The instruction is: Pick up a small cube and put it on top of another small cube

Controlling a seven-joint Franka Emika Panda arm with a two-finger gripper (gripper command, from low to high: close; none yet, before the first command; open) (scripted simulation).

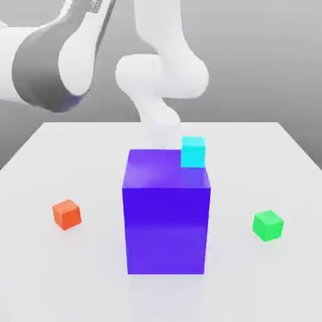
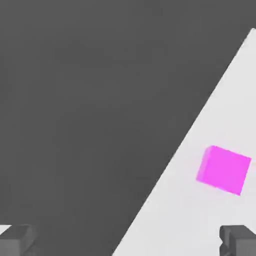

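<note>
1. Claw (image 2: 127, 242) fingers (image 2: 17, 239) stand spread wide in the hand view, with nothing between them; beyond them lie the bench edge and a magenta cube (image 2: 223, 169) resting on the white surface.
2. Arm (image 1: 157, 75) rises behind the big purple-blue block (image 1: 166, 214), at twelve o'clock from it in the exterior view.
3. Cyan cube (image 1: 193, 151) shows at the block's far top corner, about one o'clock; whether it rests on the block or behind it I cannot tell.
4. Green cube (image 1: 268, 224) sits on the bench (image 1: 63, 277) at three o'clock from the block, well apart.
5. Orange-red cube (image 1: 66, 214) sits at nine o'clock, well apart from the block.
</note>
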